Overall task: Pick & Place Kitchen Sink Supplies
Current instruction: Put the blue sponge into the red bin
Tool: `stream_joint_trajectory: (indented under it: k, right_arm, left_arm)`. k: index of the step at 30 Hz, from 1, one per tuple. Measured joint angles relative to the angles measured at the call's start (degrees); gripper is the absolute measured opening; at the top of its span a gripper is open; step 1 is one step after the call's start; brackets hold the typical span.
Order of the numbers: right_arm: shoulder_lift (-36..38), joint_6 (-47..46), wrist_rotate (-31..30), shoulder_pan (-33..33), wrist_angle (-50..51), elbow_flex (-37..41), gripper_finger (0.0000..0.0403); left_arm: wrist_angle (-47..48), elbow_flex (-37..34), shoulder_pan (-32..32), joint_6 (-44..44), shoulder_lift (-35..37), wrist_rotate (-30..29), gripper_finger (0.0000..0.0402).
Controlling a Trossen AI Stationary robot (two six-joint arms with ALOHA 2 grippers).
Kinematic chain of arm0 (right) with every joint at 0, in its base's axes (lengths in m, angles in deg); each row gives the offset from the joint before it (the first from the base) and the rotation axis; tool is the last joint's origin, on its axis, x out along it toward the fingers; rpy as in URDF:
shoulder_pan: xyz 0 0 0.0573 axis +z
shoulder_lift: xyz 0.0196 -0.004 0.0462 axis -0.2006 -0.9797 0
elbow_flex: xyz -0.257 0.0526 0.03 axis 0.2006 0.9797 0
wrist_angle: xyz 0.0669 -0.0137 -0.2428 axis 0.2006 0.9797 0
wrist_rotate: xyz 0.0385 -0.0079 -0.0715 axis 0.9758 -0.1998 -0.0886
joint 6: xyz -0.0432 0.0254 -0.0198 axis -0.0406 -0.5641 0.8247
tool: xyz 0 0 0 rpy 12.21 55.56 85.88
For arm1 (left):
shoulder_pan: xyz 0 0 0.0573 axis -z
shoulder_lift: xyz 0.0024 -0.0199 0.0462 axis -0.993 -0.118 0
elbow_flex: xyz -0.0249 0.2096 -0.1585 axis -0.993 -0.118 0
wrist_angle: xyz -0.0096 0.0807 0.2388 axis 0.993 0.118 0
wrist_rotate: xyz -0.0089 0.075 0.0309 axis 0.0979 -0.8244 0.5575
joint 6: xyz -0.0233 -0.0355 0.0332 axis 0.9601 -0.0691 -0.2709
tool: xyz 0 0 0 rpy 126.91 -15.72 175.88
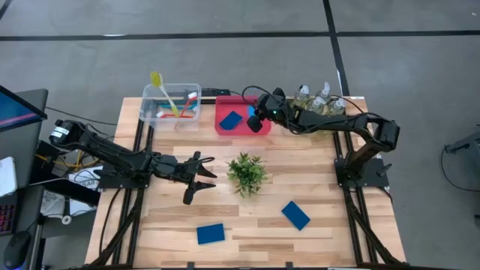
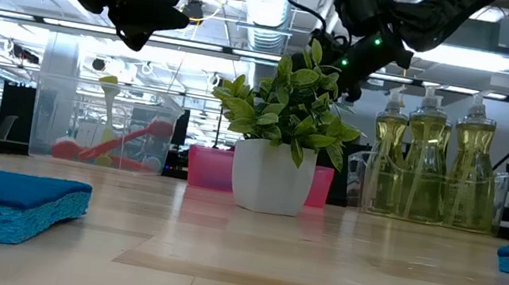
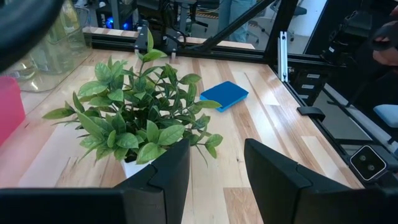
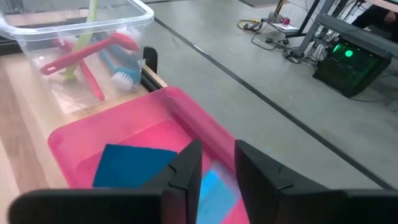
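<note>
Hovering over pink bin (image 1: 232,120), right gripper (image 1: 255,120) spread, half-hiding sponge (image 4: 214,186); left gripper (image 1: 201,177) spread.

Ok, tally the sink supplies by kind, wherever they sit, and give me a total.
Sponges: 4, two on the table and two in the pink bin
Pump bottles: 4
Brushes: at least 3 (yellow, red, blue), overlapping in the clear bin, so a further one may be hidden
Total: at least 11
</note>
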Motion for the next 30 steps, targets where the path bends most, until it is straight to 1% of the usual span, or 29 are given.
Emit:
stream_joint_trajectory:
  k: [5,9,13,19,25,30]
  right_arm:
    - [0.67,0.02,-0.06,1.23,1.17,0.0,0.0111]
    - [2.79,0.02,-0.16,2.25,4.93,0.0,0.0133]
    - [7.13,-0.02,-0.19,3.03,11.04,0.0,0.0158]
    - [16.02,-0.17,-0.2,5.83,21.74,0.0,0.0188]
    - [24.63,-2.34,-0.12,12.2,35.98,0.0,0.0198]
    - [29.46,-8.27,0.05,20.31,50.12,0.0,0.019]
  left_arm:
    - [0.02,0.0,0.01,-0.01,0.0,0.0,0.0154]
    - [0.01,0.0,0.0,0.0,0.0,0.0,0.0154]
    - [0.01,-0.11,-0.01,0.01,0.0,0.0,0.0154]
    - [0.02,-0.13,-0.01,0.01,-0.02,0.0,0.0154]
    - [0.02,-0.13,0.01,0.01,-0.02,0.0,0.0154]
    - [0.0,-0.15,0.01,0.03,-0.02,0.0,0.0154]
